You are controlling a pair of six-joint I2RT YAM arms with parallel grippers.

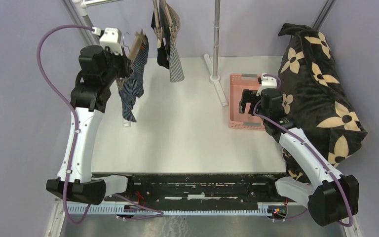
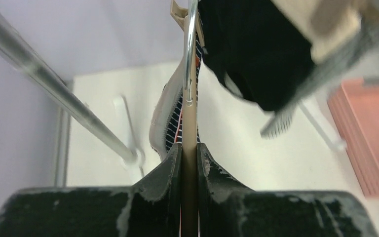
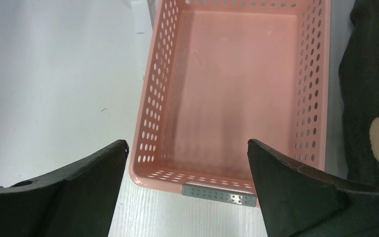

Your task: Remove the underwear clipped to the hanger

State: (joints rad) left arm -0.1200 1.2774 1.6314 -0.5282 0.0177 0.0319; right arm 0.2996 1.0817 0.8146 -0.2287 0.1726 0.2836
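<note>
My left gripper is shut on the tan wooden hanger, left of the other hanging clothes. In the left wrist view the hanger's bar sits clamped between the jaws of the gripper, its metal hook above. The navy striped underwear hangs clipped below it, seen edge-on at the wrist. Black underwear and grey-and-white striped underwear hang from other hangers further right. My right gripper stands open and holds nothing, over the near end of the pink basket.
The rack's upright pole and white foot stand at the back centre. The pink basket lies right of it. A black blanket with tan flowers is heaped along the right side. A slanted metal rack pole runs left of my left gripper.
</note>
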